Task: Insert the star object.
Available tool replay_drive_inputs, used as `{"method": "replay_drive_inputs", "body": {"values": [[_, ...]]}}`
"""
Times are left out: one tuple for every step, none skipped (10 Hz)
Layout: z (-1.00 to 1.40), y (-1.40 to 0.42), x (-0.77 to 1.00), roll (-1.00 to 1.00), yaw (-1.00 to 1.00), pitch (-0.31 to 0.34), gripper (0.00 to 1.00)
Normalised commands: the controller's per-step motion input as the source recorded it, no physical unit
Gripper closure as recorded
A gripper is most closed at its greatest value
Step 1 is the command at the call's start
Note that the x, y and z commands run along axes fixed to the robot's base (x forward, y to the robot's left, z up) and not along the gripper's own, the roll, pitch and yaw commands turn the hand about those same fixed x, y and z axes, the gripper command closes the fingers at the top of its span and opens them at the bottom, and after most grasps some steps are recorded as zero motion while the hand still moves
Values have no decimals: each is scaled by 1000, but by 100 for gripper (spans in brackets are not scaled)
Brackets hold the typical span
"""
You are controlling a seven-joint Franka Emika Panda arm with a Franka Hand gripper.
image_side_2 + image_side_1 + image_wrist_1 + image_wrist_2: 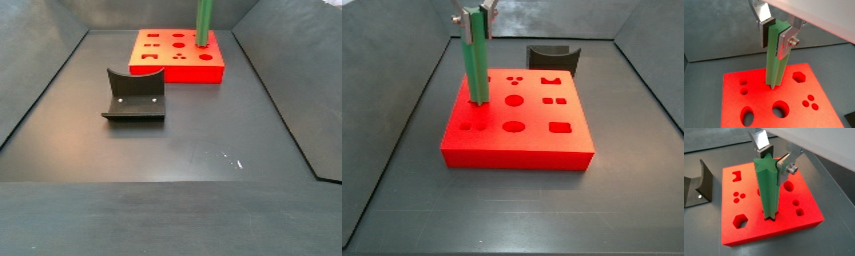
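Observation:
The star object is a long bright green prism with a star-shaped end, held upright. My gripper is shut on its upper part, with the silver fingers on opposite sides. Both wrist views show this, and the gripper grips just below the star top. The prism's lower end meets the top of the red block at a hole; the depth cannot be told. In a side view the prism stands near one edge of the block, under the gripper. It also shows in a side view.
The red block has several shaped holes: round, oval, hexagon and square. The dark fixture stands on the grey floor beyond the block, and shows in other views. Sloped grey walls surround the floor.

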Motion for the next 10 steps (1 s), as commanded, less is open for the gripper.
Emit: {"method": "replay_drive_inputs", "body": {"values": [[-140,0,-174,-14,0,-93,100],[-114,0,-157,-17,0,-86,100],[-123,-6,-106,-11,0,-76,100],[-160,-23,0,-19,60,-34,100],[-294,0,80,0,86,0,100],[-957,0,220,-3,0,134,100],[-1000,0,289,0,89,124,100],[-1000,-17,306,0,111,116,100],[-1000,0,320,0,77,104,100],[-1000,-23,291,0,34,77,100]]}}
